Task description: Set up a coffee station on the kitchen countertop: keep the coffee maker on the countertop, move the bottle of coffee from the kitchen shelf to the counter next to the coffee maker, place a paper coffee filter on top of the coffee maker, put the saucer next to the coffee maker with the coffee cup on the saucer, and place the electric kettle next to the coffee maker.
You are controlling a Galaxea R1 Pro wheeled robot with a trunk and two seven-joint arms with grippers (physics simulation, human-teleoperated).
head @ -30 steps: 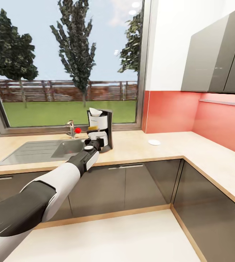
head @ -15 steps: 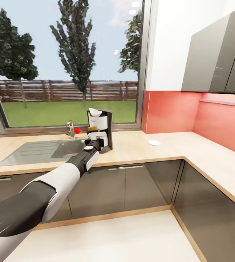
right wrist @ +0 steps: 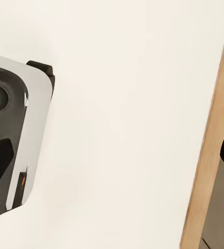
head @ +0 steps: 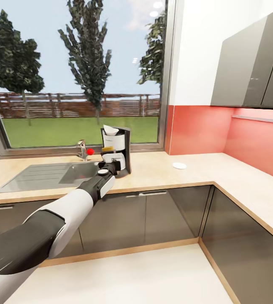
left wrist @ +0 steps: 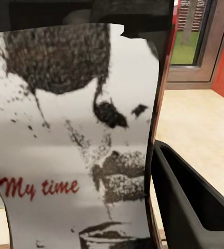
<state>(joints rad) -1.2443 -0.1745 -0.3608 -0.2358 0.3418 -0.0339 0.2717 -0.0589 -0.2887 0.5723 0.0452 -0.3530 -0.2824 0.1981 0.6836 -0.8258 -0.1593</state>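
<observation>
One arm is being extended from the lower left of the head view toward frame centre, where the left gripper [head: 111, 165] is being held against the front of the coffee maker [head: 118, 148]. A white object with a yellow-brown top is sitting at the gripper's tip, touching the maker's front. In the left wrist view a white printed item [left wrist: 75, 140], marked "My time" in red, is being pressed close before the lens, with a dark finger [left wrist: 189, 207] lying beside it at lower right. Whether the jaws are clenched on it cannot be told; contact is being hidden.

The coffee maker is standing upright on the countertop [head: 161, 171], just right of the sink [head: 47, 175] and below the window [head: 77, 71]. A white paper filter [head: 109, 129] is sitting on its top. The tap [head: 82, 150], with a red knob, is standing just left of the maker. A saucer [head: 179, 165] is lying flat on the counter, well to the right of the maker, near the red backsplash [head: 199, 128]. Grey wall cabinets [head: 254, 63] are hanging at upper right.

In the right wrist view a pale floor [right wrist: 132, 119] is being shown, with a wooden plinth strip [right wrist: 210, 140] along the right edge and part of the robot's body [right wrist: 8, 150] at the left. The right gripper's state cannot be told.
</observation>
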